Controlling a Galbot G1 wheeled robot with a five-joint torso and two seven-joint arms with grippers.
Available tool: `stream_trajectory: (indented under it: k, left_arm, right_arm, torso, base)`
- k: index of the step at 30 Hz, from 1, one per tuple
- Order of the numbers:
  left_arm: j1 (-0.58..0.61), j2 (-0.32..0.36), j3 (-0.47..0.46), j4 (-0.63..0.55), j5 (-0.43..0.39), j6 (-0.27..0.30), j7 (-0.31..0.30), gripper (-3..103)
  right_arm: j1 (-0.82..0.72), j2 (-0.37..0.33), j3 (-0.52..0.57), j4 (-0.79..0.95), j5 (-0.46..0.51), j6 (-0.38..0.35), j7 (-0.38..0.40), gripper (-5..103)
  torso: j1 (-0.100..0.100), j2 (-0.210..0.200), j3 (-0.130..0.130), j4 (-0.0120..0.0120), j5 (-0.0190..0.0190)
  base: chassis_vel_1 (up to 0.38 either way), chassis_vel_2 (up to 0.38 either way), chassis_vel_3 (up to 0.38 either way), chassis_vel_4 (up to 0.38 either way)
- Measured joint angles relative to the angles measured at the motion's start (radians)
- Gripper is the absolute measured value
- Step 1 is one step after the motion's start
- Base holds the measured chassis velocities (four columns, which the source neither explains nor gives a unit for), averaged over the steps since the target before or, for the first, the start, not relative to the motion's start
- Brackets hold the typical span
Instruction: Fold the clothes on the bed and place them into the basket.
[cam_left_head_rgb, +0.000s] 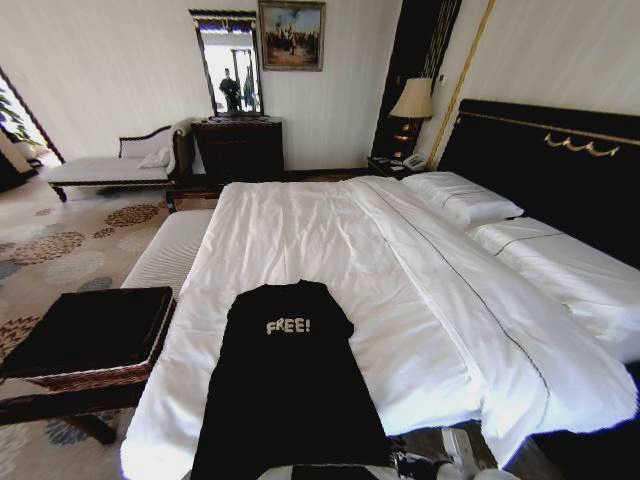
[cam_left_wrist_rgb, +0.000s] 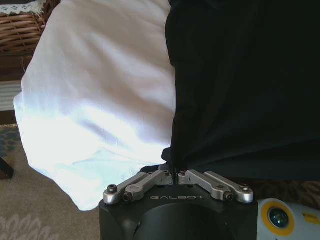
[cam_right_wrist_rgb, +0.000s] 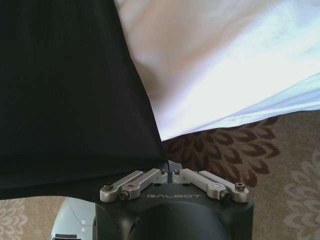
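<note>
Your left end effector (cam_left_wrist_rgb: 174, 173) is closed on the hem of the black "FREE!" cotton T-shirt (cam_left_head_rgb: 285, 385). Your right end effector (cam_right_wrist_rgb: 169, 171) pinches its other hem corner. The shirt lies on the white-duveted bed (cam_left_head_rgb: 330, 240).

A black T-shirt (cam_left_head_rgb: 285, 390) with white "FREE!" on the chest lies flat on the near side of the bed (cam_left_head_rgb: 330, 250), its sleeves lying out at its sides, and its lower end hangs over the bed's edge. The bed is wide, with a white duvet, white pillows and a black headboard. The basket (cam_left_head_rgb: 88, 335), woven brown wicker with a black top, stands just beside the bed's left side.
</note>
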Motion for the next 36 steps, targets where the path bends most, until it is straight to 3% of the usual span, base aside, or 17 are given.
stream_trajectory:
  k: [14,15,16,18,22,24,25,27,28,30,31,33,36]
  left_arm:
    - [-0.014,0.012,0.04,0.023,0.043,0.005,0.019,-2]
    - [-0.026,0.013,0.035,0.022,0.038,0.011,0.025,1]
    - [-0.037,0.012,0.032,0.019,0.035,0.02,0.026,7]
    - [-0.041,0.011,0.031,0.018,0.035,0.022,0.027,7]
    - [-0.043,0.003,0.027,0.016,0.05,0.025,0.024,28]
    - [-0.041,-0.002,0.025,0.016,0.056,0.021,0.02,33]
    - [-0.041,-0.005,0.021,0.016,0.061,0.016,0.017,33]
    - [-0.041,-0.017,0.008,0.01,0.068,0.0,0.011,44]
    - [-0.041,-0.017,0.008,0.01,0.068,0.0,0.011,44]
    - [-0.05,-0.033,-0.012,-0.001,0.076,-0.027,0.006,55]
    - [-0.059,-0.041,-0.025,-0.005,0.086,-0.042,0.004,60]
    - [-0.072,-0.051,-0.039,-0.007,0.095,-0.057,0.002,60]
    - [-0.113,-0.079,-0.079,-0.01,0.099,-0.08,-0.002,76]
  right_arm:
    - [0.031,0.021,-0.026,-0.028,-0.021,0.003,0.016,-3]
    - [0.037,0.022,-0.029,-0.033,-0.024,0.003,0.026,-3]
    - [0.04,0.022,-0.031,-0.034,-0.025,0.003,0.028,8]
    - [0.04,0.021,-0.032,-0.034,-0.025,0.003,0.029,8]
    - [0.032,0.02,-0.027,-0.019,-0.025,0.004,0.034,30]
    - [0.027,0.019,-0.021,-0.015,-0.032,0.004,0.034,30]
    - [0.026,0.019,-0.017,-0.012,-0.041,0.004,0.033,35]
    - [0.027,0.021,-0.003,-0.002,-0.068,0.007,0.026,46]
    - [0.027,0.021,-0.003,-0.002,-0.068,0.007,0.026,46]
    - [0.049,0.025,0.01,0.012,-0.091,0.043,0.01,57]
    - [0.063,0.026,0.014,0.019,-0.099,0.072,0.005,57]
    - [0.079,0.026,0.016,0.025,-0.113,0.102,-0.003,62]
    - [0.138,0.023,0.018,0.026,-0.21,0.207,-0.057,79]
  torso:
    - [0.0,0.0,0.0,0.0002,0.0001]
    - [0.0,0.0,0.0,-0.0001,0.0]
    - [0.0,0.0,0.0,-0.0004,-0.0001]
    - [0.0,0.0,0.0,-0.0005,0.0]
    - [0.0,0.0,0.0,-0.0001,0.0001]
    - [0.0,0.0,0.0,-0.0001,0.0001]
    - [0.0,0.0,0.0,-0.0001,0.0001]
    - [0.0,0.0,0.0,-0.0001,0.0]
    - [0.0,0.0,0.0,-0.0001,0.0]
    - [0.0,0.0,0.0,-0.0002,0.0001]
    - [0.0,0.0,0.0,0.0,0.0001]
    - [0.0,0.0,0.0,0.0,0.0002]
    - [0.0,0.0,0.0,-0.0001,0.0001]
  base:
    - [0.0,0.0,0.0,0.0]
    - [0.0,0.0,0.0,0.0]
    - [0.0,0.0,0.0,0.0]
    - [0.0,0.0,0.0,0.0]
    - [0.0,0.0,0.0,0.0]
    - [0.0,0.0,0.0,0.0]
    - [0.0,0.0,0.0,0.0]
    - [0.0,0.0,0.0,0.0]
    - [0.0,0.0,0.0,0.0]
    - [0.0,0.0,0.0,0.0]
    - [0.0,0.0,0.0,0.0]
    - [0.0,0.0,0.0,0.0]
    - [0.0,0.0,0.0,0.0]
